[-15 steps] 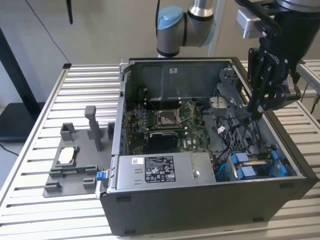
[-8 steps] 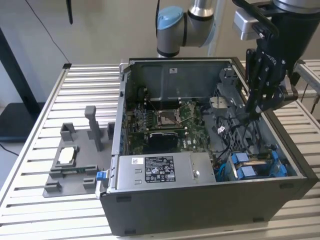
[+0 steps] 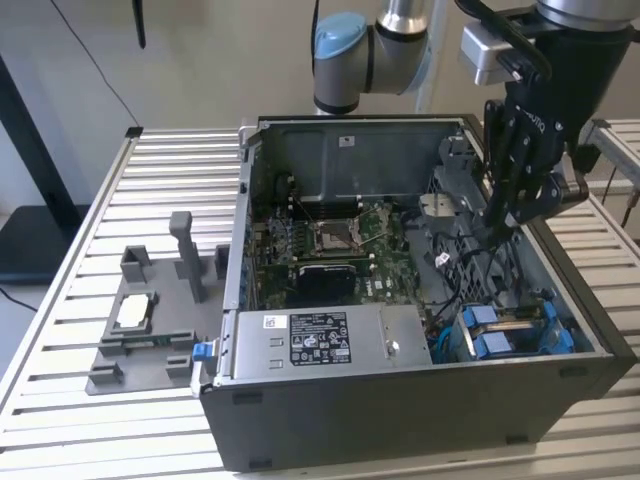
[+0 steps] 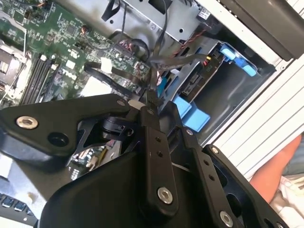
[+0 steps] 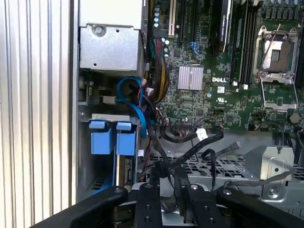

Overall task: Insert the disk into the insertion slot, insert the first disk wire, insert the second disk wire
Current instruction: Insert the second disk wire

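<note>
Gripper [image 3: 502, 224] clamped on the black disk wire [image 5: 194, 151], near the already seated disk [image 3: 520, 335], I'd keep it square and press in slowly, without kinking it.

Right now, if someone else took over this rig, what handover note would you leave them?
Gripper: inside the case, shut on a dark wire beside the disk bay.
Disk: seated in the slot, at the exterior view's right.
Done: disk inserted.
Left: the two wires; whether either is plugged in, I cannot tell.
</note>
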Tool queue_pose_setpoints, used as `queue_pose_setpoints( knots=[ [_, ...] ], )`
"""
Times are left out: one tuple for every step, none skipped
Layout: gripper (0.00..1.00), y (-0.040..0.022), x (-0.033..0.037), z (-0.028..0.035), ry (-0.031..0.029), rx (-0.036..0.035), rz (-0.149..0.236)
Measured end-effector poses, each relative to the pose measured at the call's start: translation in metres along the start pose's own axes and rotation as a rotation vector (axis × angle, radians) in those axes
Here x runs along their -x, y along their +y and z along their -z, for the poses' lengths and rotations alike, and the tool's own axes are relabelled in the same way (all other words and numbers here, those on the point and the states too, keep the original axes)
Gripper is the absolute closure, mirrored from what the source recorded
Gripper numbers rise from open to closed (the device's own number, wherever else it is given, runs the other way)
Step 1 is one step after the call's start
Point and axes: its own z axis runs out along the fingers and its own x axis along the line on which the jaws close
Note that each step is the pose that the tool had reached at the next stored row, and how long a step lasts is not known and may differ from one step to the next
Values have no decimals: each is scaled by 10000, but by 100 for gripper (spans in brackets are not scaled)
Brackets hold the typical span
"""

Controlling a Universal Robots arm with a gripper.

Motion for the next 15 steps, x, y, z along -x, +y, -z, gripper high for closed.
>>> queue_pose_setpoints(
  knots=[
    [73,5,0,-3,19,2,61],
    [73,10,1,-7,40,3,126],
    [73,16,1,-12,62,3,190],
    [73,21,1,-18,79,1,248],
    [73,25,3,-23,90,-4,302],
    [73,30,6,-29,96,-12,352],
    [73,36,9,-37,99,-23,404],
    [73,42,11,-44,101,-32,449],
    [73,47,13,-49,110,-38,497],
    [73,50,14,-55,121,-40,550],
    [73,50,15,-58,138,-40,600],
    [73,50,15,-59,156,-39,634],
    [73,51,14,-59,167,-38,644],
    [73,51,15,-60,181,-38,646],
    [73,51,15,-60,204,-38,649]
  ],
)
